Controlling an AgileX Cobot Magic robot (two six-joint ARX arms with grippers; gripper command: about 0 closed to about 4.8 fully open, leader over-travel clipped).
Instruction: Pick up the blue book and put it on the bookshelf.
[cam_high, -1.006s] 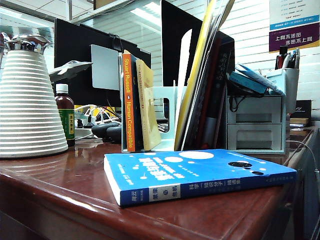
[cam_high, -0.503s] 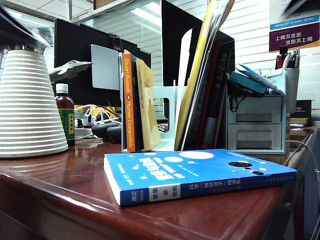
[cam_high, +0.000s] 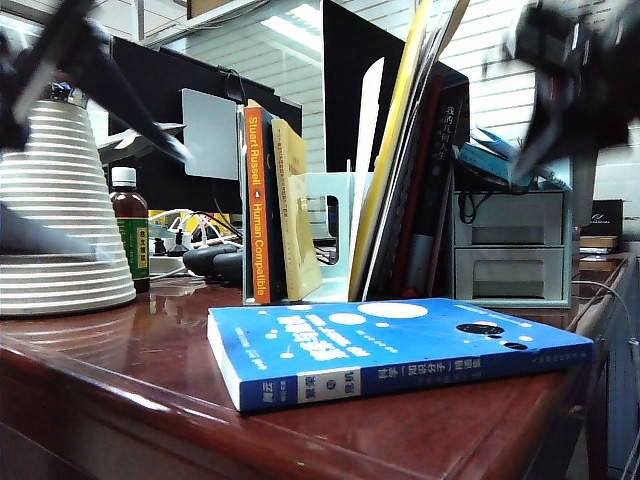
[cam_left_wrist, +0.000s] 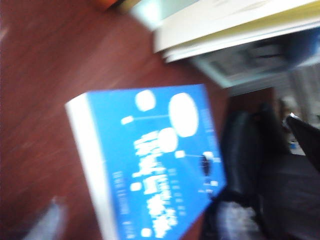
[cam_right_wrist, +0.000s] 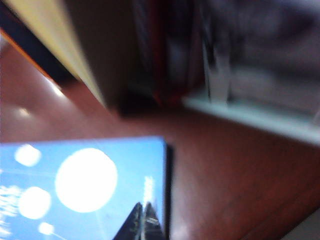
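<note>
Reddish desk, white-circled blue book flat, left tool blurred, state unclear, right tool closed.

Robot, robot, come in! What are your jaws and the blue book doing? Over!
Right gripper shut above blue book. Left gripper blurred, state unclear. Book flat on table, untouched. Bookshelf behind; nothing between.

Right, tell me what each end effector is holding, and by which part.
Nothing is held. The blue book lies flat on the table, untouched. The right end effector, shut, hangs above its cover; the left end effector is a blur up high.
</note>
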